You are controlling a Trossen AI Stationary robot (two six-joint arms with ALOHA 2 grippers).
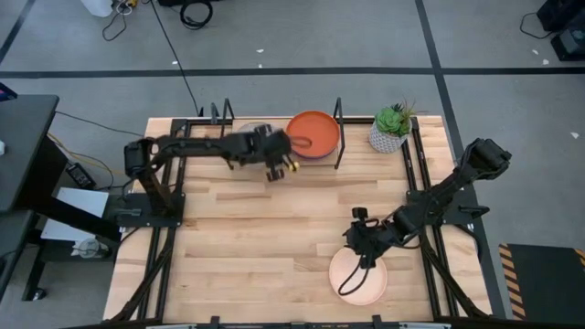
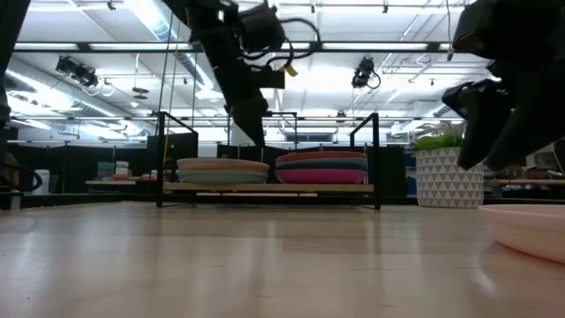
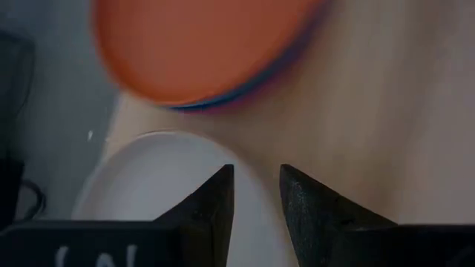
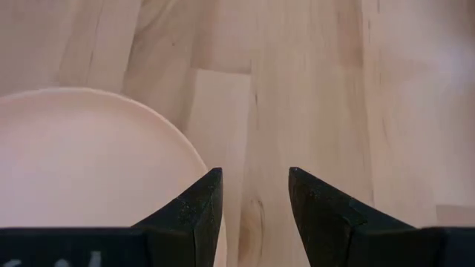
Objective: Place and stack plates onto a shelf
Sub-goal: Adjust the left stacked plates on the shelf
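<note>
Jaws of both grippers stand parted, gripping nothing. The left gripper (image 1: 280, 167) hangs over the shelf's front edge, above the left stack, whose top is a round matte grey plate (image 3: 167, 185). The right gripper (image 1: 359, 251) hovers just above the far rim of a round shallow cream plate (image 1: 358, 278) lying alone near the counter's (image 1: 247, 247) front edge, with bare wood all round. On the low light-wood shelf (image 2: 265, 187) with black wire uprights sit two plate stacks; the right one is topped by an orange plate (image 1: 313, 133). A small potted green plant (image 1: 391, 126) stands beside the shelf.
</note>
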